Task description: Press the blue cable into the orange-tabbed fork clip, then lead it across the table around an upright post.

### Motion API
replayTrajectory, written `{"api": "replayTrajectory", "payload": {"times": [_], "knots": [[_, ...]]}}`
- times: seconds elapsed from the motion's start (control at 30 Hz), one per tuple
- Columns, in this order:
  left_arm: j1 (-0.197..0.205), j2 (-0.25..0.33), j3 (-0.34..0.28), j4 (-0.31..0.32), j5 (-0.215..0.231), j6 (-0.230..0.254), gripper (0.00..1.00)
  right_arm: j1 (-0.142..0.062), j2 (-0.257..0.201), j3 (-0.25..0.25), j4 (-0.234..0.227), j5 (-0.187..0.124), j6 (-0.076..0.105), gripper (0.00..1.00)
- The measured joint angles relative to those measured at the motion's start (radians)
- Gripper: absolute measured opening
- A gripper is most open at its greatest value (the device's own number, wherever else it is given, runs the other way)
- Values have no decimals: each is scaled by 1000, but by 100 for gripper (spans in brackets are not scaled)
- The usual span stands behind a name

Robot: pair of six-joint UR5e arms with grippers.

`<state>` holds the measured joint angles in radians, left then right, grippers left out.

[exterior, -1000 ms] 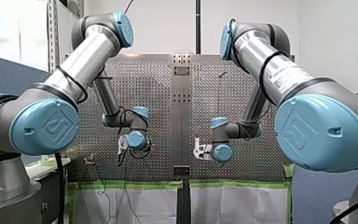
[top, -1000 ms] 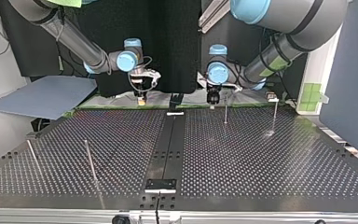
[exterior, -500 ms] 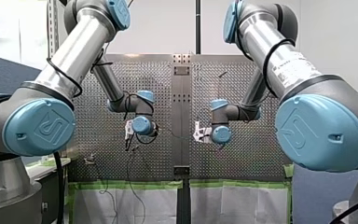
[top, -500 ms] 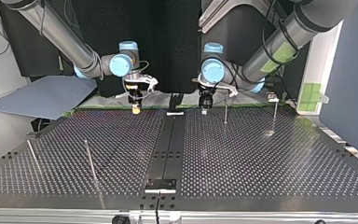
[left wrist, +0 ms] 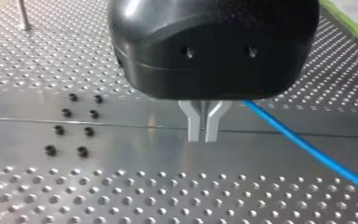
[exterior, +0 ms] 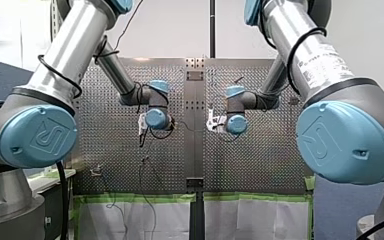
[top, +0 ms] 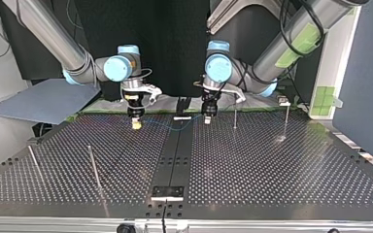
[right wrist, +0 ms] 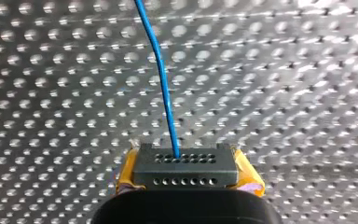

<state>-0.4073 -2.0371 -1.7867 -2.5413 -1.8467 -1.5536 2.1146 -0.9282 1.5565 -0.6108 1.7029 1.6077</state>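
The blue cable [top: 175, 127] sags in a shallow arc between my two grippers, low over the perforated table [top: 272, 165]. My right gripper [top: 135, 124], with yellow pads, is shut on it. In the right wrist view the cable [right wrist: 161, 79] runs straight out ahead from between the pads of that gripper [right wrist: 185, 161]. My left gripper [top: 207, 119] holds the other end of the arc. Its metal fingers [left wrist: 203, 135] are pressed together, and the cable [left wrist: 307, 147] comes out from under the black body beside them. A small clip [exterior: 96, 171] sits apart; its colour is too small to tell.
Two thin upright posts [top: 235, 115] [top: 286, 121] stand just beside my left gripper, and two leaning ones [top: 93, 167] [top: 34, 162] at the top view's near left. A black strip [top: 175, 155] divides the table. A grey sheet [top: 43, 99] lies off its far left corner.
Both grippers have come in from the table's far edge over the plate and drawn closer together. The cable now shows as a sagging arc between them.
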Motion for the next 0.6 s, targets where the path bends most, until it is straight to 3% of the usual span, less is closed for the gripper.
{"api": "replayTrajectory", "payload": {"times": [0.27, 0.6], "knots": [[-19, 25, 0, -2, -16, -1, 0, 4, -51, 0, 9, 0, -1, 0], [-27, 113, 1, -10, -41, -33, 0, 7, -85, 0, 11, 1, -3, 0]]}}
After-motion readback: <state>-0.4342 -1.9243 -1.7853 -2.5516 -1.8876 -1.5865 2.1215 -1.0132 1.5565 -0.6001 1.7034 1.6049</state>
